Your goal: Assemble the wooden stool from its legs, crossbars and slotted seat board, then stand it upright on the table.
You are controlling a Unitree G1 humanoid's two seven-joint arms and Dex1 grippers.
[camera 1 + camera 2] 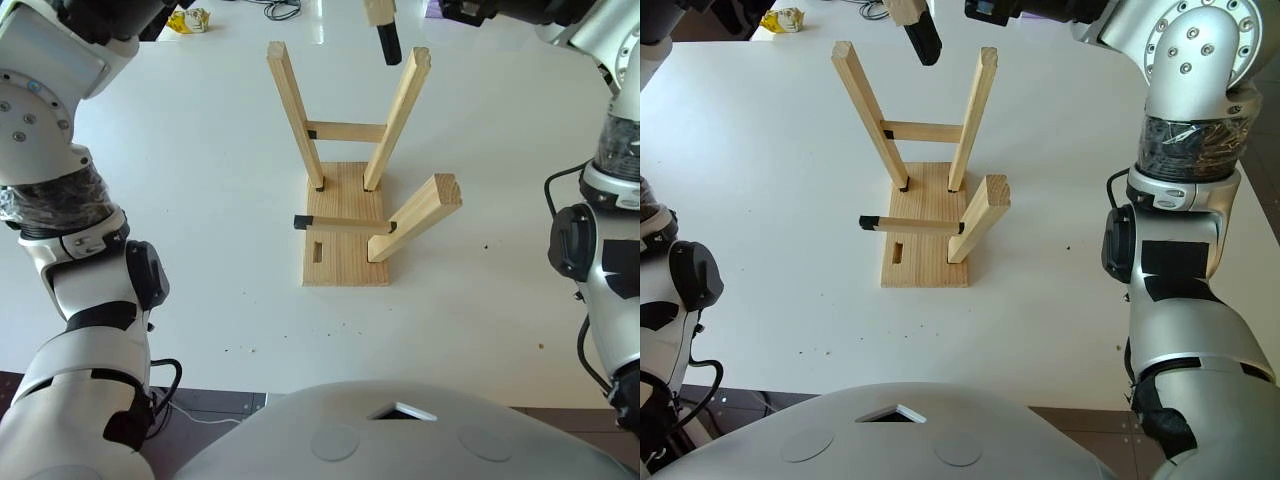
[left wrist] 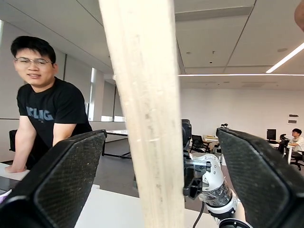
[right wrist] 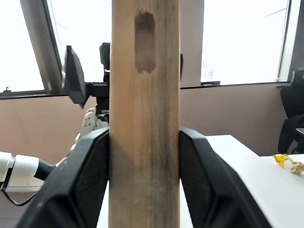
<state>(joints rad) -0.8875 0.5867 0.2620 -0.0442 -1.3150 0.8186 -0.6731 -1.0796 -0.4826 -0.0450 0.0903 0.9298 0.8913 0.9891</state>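
The slotted seat board [image 1: 345,262] lies flat on the white table. Two legs [image 1: 296,115] [image 1: 396,118] stand in its far slots, joined by a crossbar [image 1: 347,131]. A third leg [image 1: 416,217] leans at the board's near right, its crossbar [image 1: 340,224] sticking out to the left. The fourth leg [image 1: 380,22], dark at its lower end, hangs above the far legs. My right gripper [image 3: 145,180] is shut on this leg [image 3: 145,95], pads pressed on both sides. My left gripper [image 2: 156,190] is open around the same leg [image 2: 142,95], its fingers [image 2: 61,180] standing clear of the wood.
A yellow wrapper [image 1: 190,20] lies at the table's far left corner. Bare white table [image 1: 180,200] surrounds the board on all sides. The near table edge [image 1: 230,395] runs just in front of me.
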